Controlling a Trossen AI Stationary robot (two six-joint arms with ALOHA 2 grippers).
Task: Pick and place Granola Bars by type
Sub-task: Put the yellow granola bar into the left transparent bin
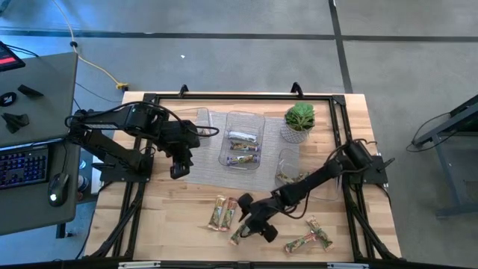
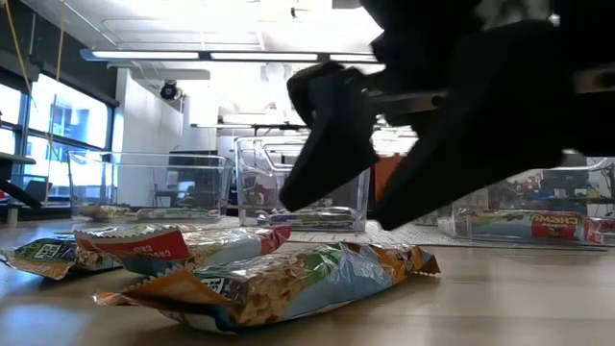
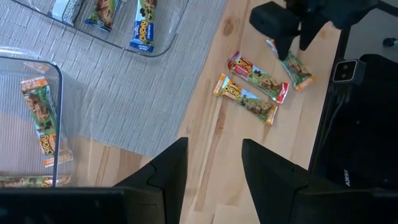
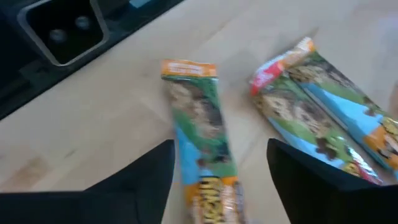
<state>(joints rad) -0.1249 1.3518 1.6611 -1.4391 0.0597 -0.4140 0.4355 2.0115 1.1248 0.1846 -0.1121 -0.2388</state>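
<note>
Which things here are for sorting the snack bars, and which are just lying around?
For the job: granola bars on the wood, the green bar at the open right gripper, clear trays.
Just lying about: potted plant, keyboard, mouse.

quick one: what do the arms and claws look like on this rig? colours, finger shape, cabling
Both arms are matte black, built of jointed tubular links, with thin black cables looping along them. The left claw and the right claw are black too. The fingers are flat, broad, angular plates that taper toward the tips; those of the right claw look the same. No markings are legible.
</note>
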